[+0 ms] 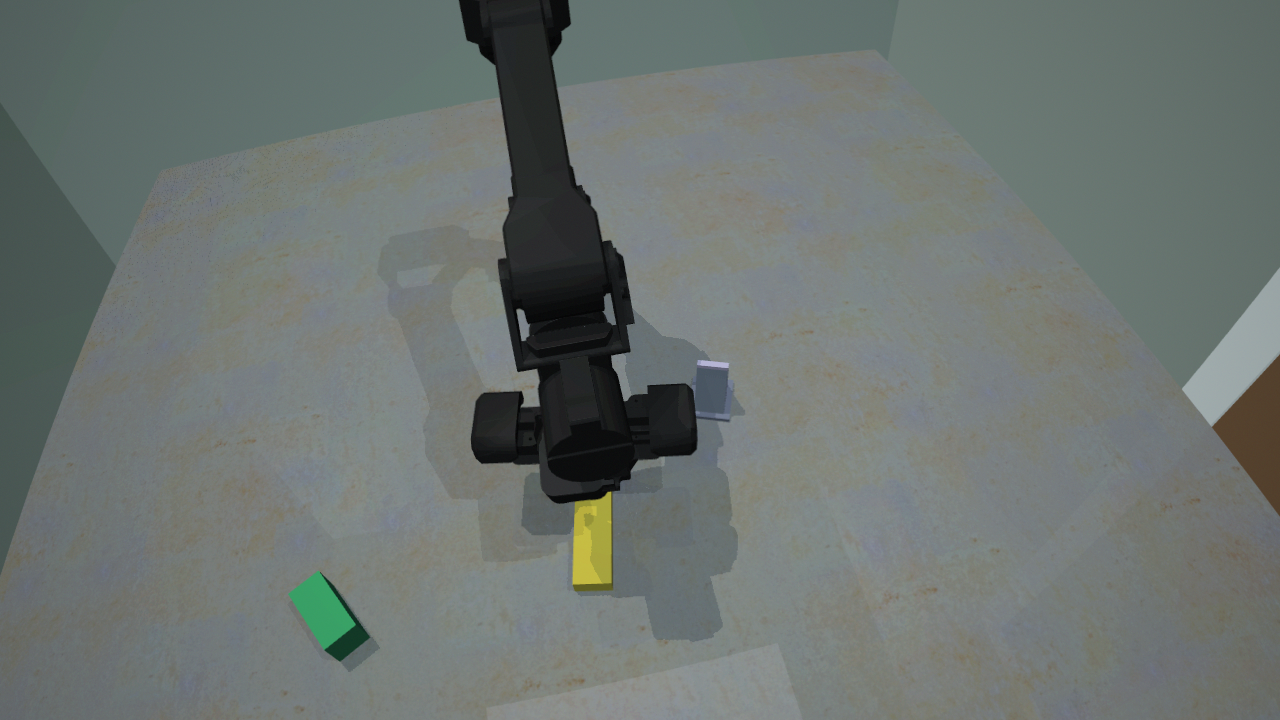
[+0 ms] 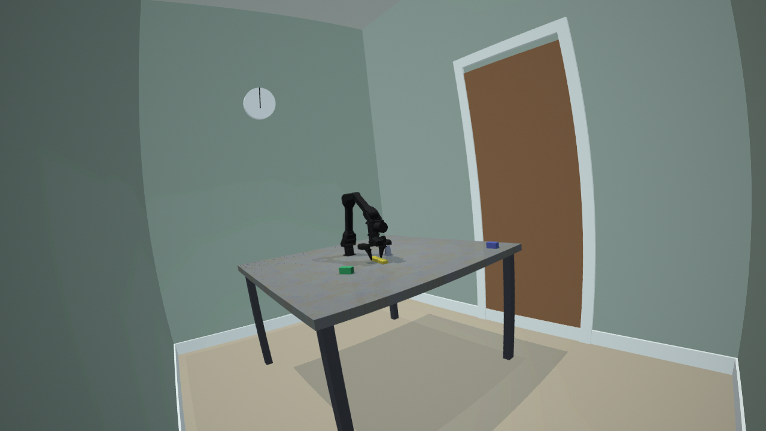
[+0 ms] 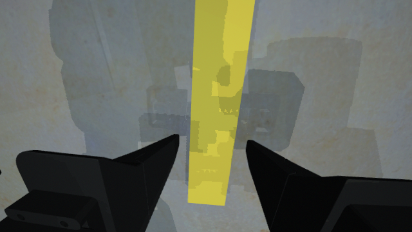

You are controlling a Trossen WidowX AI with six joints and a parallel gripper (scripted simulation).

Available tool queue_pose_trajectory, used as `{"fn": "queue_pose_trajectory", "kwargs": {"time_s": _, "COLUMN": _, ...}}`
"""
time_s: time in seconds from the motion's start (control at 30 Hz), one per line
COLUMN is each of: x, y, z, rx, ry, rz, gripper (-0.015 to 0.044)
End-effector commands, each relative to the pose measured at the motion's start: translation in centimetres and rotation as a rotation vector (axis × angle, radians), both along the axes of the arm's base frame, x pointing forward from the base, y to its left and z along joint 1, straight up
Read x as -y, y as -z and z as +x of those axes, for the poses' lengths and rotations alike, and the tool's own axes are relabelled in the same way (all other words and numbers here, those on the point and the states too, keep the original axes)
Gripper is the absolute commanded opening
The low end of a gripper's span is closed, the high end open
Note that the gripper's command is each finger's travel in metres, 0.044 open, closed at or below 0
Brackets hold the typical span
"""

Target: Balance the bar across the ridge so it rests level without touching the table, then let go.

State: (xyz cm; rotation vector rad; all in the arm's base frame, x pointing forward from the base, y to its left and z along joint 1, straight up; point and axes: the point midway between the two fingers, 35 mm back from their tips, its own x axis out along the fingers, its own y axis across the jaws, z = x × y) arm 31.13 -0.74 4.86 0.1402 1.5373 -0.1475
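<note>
The yellow bar (image 1: 592, 548) (image 2: 382, 261) (image 3: 238, 29) lies flat on the table. My gripper (image 2: 376, 258) (image 3: 212, 142) points down, open, with one finger on each side of the bar near its end toward the arm base. In the wrist view a gap shows between each fingertip and the bar. In the top view the gripper body hides the fingers and that end of the bar. The ridge, a small pale grey upright piece on a base (image 1: 712, 391) (image 2: 388, 251), stands to the right of the gripper in the top view, with nothing on top.
A green block (image 1: 327, 612) (image 2: 346, 270) lies left of the bar in the top view. A blue block (image 2: 492, 245) lies near the table's far right corner in the exterior view. The table (image 1: 895, 295) (image 2: 300, 292) carries all of these.
</note>
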Motion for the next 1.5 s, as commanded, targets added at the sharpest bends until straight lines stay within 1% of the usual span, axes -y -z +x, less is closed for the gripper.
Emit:
{"fn": "queue_pose_trajectory", "kwargs": {"time_s": 0.0, "x": 0.0, "y": 0.0, "z": 0.0, "rx": 0.0, "ry": 0.0, "rz": 0.0, "gripper": 0.0184}}
{"fn": "queue_pose_trajectory", "kwargs": {"time_s": 0.07, "x": 0.0, "y": 0.0, "z": 0.0, "rx": 0.0, "ry": 0.0, "rz": 0.0, "gripper": 0.0131}}
{"fn": "queue_pose_trajectory", "kwargs": {"time_s": 0.3, "x": 0.0, "y": 0.0, "z": 0.0, "rx": 0.0, "ry": 0.0, "rz": 0.0, "gripper": 0.0085}}
{"fn": "queue_pose_trajectory", "kwargs": {"time_s": 0.4, "x": 0.0, "y": -0.4, "z": 0.1, "rx": 0.0, "ry": 0.0, "rz": 0.001, "gripper": 0.0006}}
{"fn": "queue_pose_trajectory", "kwargs": {"time_s": 0.43, "x": 0.0, "y": -0.6, "z": 0.1, "rx": 0.0, "ry": 0.0, "rz": 0.001, "gripper": 0.0}}
{"fn": "queue_pose_trajectory", "kwargs": {"time_s": 1.47, "x": -0.1, "y": -8.5, "z": 0.1, "rx": -0.002, "ry": 0.005, "rz": 0.006, "gripper": 0.0}}
